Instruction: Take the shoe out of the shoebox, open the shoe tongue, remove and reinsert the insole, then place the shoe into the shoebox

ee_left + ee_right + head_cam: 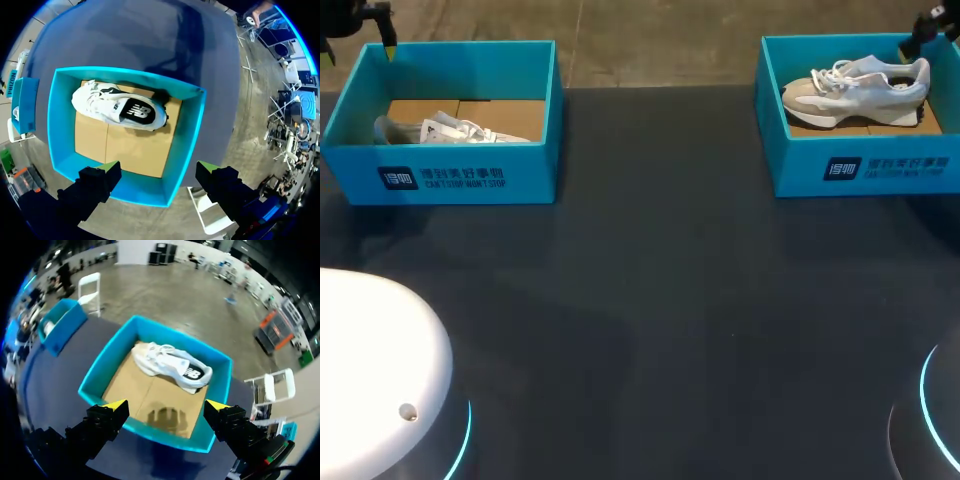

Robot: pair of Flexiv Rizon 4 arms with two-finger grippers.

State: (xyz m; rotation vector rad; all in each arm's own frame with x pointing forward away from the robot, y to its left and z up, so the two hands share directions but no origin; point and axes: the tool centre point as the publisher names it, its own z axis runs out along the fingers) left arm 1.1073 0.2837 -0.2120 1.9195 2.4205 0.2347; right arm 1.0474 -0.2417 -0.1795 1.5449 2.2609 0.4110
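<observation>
While left gripper [157, 167] and right gripper [166, 404] gape, right-hand shoe [860, 88] lies crosswise — toe left.

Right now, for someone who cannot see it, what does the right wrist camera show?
A white sneaker sits inside an open blue shoebox on a dark table. The right gripper hangs above the box's near wall, its two yellow-tipped fingers open and empty.
</observation>
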